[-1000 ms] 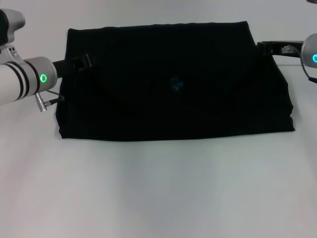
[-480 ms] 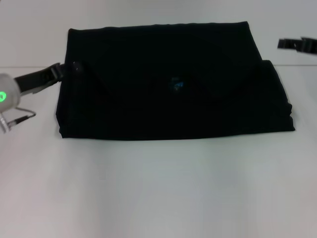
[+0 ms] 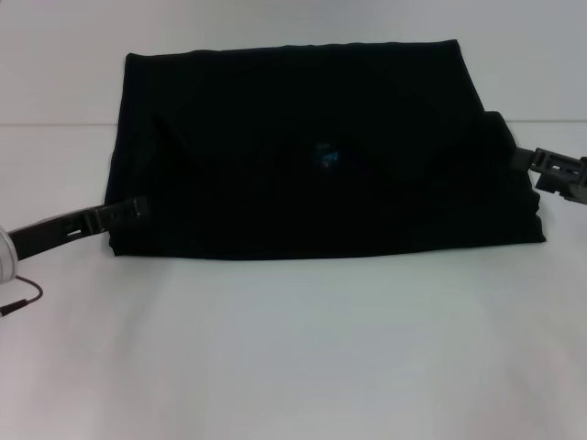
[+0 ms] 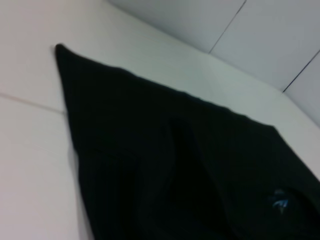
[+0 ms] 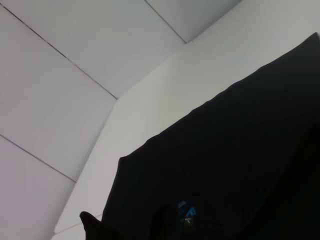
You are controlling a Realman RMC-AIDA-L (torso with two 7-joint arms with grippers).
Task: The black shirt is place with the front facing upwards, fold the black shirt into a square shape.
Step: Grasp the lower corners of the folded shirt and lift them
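Grippers, left (image 3: 138, 205) and right (image 3: 532, 158), flank black shirt (image 3: 312, 156) (folded).

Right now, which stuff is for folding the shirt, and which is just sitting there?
For the job: the black shirt, partly folded; the left gripper at its near left corner; the right gripper at its right edge.

Just there: the white table.

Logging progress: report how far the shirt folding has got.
Done: the black shirt lies folded into a wide rectangle, blue neck label showing. In hand: the left pincer and right pincer sit at its side edges. Left: fold it narrower into a square.
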